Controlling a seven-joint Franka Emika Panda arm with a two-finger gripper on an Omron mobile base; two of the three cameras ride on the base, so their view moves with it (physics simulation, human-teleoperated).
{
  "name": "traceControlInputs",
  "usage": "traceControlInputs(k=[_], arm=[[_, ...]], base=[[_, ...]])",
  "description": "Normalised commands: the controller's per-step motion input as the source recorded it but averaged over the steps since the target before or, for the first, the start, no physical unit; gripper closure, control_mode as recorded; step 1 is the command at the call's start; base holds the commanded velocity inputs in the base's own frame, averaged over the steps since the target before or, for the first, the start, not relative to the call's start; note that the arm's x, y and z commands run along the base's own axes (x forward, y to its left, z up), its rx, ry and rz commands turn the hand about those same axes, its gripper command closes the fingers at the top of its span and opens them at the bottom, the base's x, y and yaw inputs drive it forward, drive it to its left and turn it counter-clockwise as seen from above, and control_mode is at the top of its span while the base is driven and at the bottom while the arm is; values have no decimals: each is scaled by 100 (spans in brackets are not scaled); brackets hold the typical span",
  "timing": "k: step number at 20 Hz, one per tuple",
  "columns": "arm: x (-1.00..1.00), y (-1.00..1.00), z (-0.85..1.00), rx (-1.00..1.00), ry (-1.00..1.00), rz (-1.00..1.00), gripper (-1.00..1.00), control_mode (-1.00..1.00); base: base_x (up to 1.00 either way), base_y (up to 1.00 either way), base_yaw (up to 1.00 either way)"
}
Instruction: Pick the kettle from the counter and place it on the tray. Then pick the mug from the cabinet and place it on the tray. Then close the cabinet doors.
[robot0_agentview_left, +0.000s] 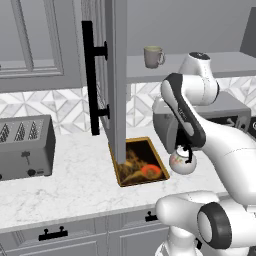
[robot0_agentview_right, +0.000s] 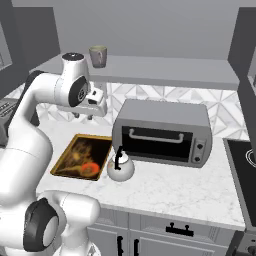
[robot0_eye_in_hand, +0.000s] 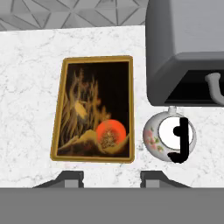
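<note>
The kettle stands upright on the marble worktop, just beside the tray at its 3 o'clock in the hand view, apart from its rim. A grey toaster oven sits close behind the kettle. The tool hangs above the worktop with its jaws parted and nothing between them, near the tray's lower edge. The mug rests on the cabinet shelf, at 12 o'clock from the tray. One cabinet door stands open above the tray's left end.
</note>
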Motion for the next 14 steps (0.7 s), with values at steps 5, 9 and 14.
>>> traceControlInputs(k=[5,9,14], arm=[[0,-51,-29,0,0,0,-100,-100],[-3,-98,-53,0,0,-2,-100,-100],[0,-50,-29,-8,0,-2,-100,-100]], base=[[0,0,0],[0,0,0],[0,0,0]])
